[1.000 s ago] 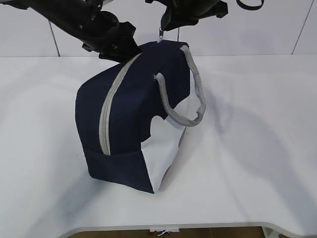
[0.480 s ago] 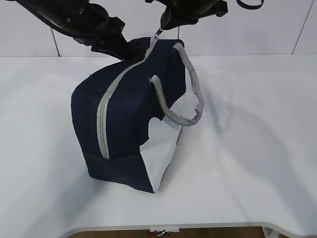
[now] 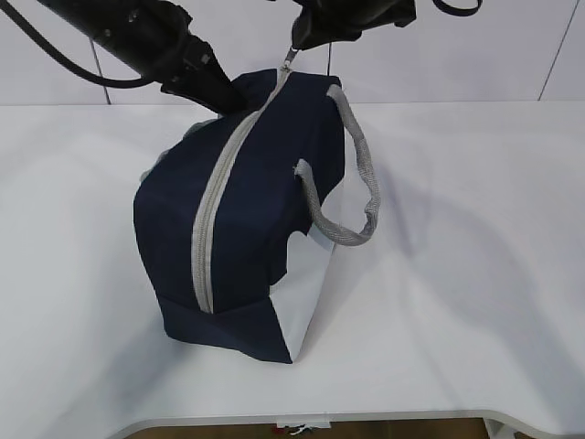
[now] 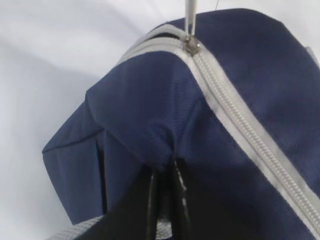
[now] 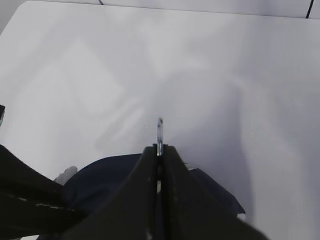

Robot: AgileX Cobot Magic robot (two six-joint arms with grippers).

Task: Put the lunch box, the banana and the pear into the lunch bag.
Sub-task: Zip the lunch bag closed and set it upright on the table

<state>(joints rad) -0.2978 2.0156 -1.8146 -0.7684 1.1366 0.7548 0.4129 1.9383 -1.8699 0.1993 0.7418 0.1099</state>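
Plain white counter (image 3: 475, 274), white panelled wall behind, nothing else on it. My left tool (image 4: 165, 200) is pinched shut on a fold of navy fabric at the far end of the lunch bag (image 3: 247, 229). Bag sits mid-counter, zipper (image 3: 215, 215) closed except at the far end. My right tool (image 5: 159, 150) is clamped on the ring pull (image 5: 160, 131). Bag looks soft and light; it'll slump, so anchoring the cloth while pulling the ring makes sense. Lunch box, banana, pear: not visible.
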